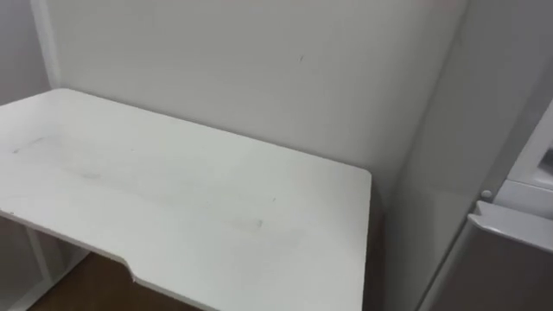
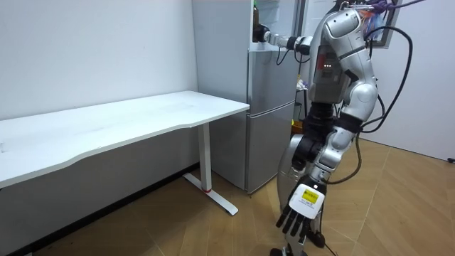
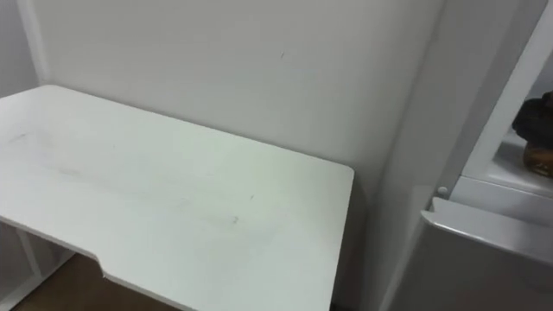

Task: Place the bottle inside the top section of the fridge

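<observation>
Bottle [image 3: 542, 161]: brownish blur inside upper fridge [image 3: 501, 183], in R hand.
R hand [image 3: 534, 121]: reaching into upper fridge; fingers closed.
L hand [image 2: 298, 215]: hangs low by leg, fingers loose, empty.

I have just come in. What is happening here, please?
The humanoid robot stands before the tall silver fridge, next to the long white table. Its right hand reaches into the open upper compartment, where a small brownish object, probably the bottle, is held in it. The hand grips the object. The left hand hangs by its side, fingers relaxed.
</observation>
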Motion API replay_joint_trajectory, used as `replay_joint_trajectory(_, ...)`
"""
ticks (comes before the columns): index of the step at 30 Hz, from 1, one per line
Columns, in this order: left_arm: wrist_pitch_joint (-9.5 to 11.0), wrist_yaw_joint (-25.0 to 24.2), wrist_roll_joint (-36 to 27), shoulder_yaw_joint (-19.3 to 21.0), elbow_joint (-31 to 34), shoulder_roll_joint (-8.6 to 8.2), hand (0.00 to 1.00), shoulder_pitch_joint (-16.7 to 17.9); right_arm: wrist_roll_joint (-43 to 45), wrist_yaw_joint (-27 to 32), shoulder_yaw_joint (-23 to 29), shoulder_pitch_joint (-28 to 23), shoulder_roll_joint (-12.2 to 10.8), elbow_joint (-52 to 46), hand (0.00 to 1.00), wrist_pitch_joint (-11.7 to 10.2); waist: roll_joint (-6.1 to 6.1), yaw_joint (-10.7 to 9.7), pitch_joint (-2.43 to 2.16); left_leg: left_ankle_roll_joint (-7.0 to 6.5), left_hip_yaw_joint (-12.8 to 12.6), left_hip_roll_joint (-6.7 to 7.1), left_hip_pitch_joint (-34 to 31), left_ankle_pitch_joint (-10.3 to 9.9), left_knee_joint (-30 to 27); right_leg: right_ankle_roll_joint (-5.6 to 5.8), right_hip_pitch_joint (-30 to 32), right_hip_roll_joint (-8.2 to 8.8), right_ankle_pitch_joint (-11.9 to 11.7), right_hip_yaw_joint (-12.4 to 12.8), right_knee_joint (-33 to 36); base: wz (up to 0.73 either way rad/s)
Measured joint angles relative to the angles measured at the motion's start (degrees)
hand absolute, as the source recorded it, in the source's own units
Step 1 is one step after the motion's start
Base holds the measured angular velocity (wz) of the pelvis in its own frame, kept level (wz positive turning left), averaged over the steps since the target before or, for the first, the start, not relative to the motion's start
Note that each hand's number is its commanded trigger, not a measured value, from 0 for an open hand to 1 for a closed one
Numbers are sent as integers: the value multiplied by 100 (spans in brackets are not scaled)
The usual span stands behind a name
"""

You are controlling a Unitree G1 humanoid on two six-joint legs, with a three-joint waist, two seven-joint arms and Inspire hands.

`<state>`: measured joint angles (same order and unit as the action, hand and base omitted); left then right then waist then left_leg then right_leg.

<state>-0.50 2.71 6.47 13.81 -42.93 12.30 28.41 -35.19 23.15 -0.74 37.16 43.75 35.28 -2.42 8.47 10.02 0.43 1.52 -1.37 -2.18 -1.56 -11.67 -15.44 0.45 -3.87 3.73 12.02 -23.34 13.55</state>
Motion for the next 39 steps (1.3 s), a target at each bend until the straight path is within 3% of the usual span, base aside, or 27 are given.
replay_joint_trajectory(6, 0, -64, -9, -7, 8, 24, 0, 0, -95, 178, -24, 1, 1, 13, 100, -1, 39, 71, 25, 2, 23, -8, -85, -1, -36, -6, 42, -3, -4, -46, -3, 2)
replay_joint_trajectory(10, 2, -100, -46, -13, 23, 143, 0, -1, -202, 265, -24, 12, 11, 102, 100, -47, 39, 103, 27, 6, 58, -11, -182, -2, -47, -10, 73, -10, -7, -83, -1, 5)
replay_joint_trajectory(12, 3, -100, -137, -36, 25, 214, 0, 10, -230, 299, -78, 173, 20, 432, 100, -144, -23, 166, 71, 6, 56, -15, -214, -2, -94, -26, 88, -19, -16, -64, -2, 0)
replay_joint_trajectory(18, -93, -98, -229, -59, 29, 334, 0, -122, -254, 371, -258, 357, 123, 960, 99, -367, -98, 320, 88, 22, 127, -54, -410, -32, -316, -116, 113, -86, -77, -109, -92, 5)
replay_joint_trajectory(19, -93, -97, -229, -77, 34, 357, 0, -141, -252, 367, -294, 420, 123, 1038, 71, -385, -142, 347, 97, 30, 144, -73, -447, -49, -379, -131, 117, -105, -89, -110, -89, 0)
replay_joint_trajectory(20, -94, -93, -230, -107, 34, 398, 0, -143, -245, 368, -344, 464, 125, 1113, 53, -421, -188, 395, 75, 41, 141, -100, -489, -67, -434, -151, 142, -128, -103, -109, -81, -5)
replay_joint_trajectory(21, -95, -89, -231, -126, 34, 429, 0, -146, -244, 375, -360, 467, 129, 1119, 11, -435, -202, 424, 73, 46, 139, -110, -499, -70, -441, -159, 155, -136, -107, -107, -78, -3)
replay_joint_trajectory(22, -101, -63, -235, -161, 36, 468, 0, -146, -240, 378, -365, 470, 133, 1119, 0, -479, -227, 441, 68, 55, 161, -124, -553, -64, -469, -172, 193, -151, -115, -110, -67, 0)
replay_joint_trajectory(24, -182, -52, -250, -189, 49, 475, 0, -149, -237, 387, -406, 499, 141, 1117, 0, -582, -303, 463, 44, 70, 180, -161, -689, -63, -566, -211, 277, -177, -138, -112, -64, 2)
replay_joint_trajectory(28, -242, -35, -330, -317, 140, 507, 0, -176, -273, 393, -473, 610, 119, 1198, 0, -703, -364, 460, 51, 91, 178, -198, -758, -50, -627, -252, 329, -183, -131, -95, -98, 0)
replay_joint_trajectory(32, -329, 1, -519, -595, 180, 530, 0, -306, -261, 317, -484, 625, 72, 1279, 0, -769, -355, 459, 48, 104, 174, -214, -774, -41, -639, -262, 344, -192, -125, -98, -90, 0)
replay_joint_trajectory(39, -332, 185, -891, -742, 199, 532, 0, -423, -292, 88, -475, 589, 24, 1352, 0, -756, -223, 415, 67, 105, 122, -217, -688, -42, -592, -260, 280, -196, -126, -76, -121, -1)
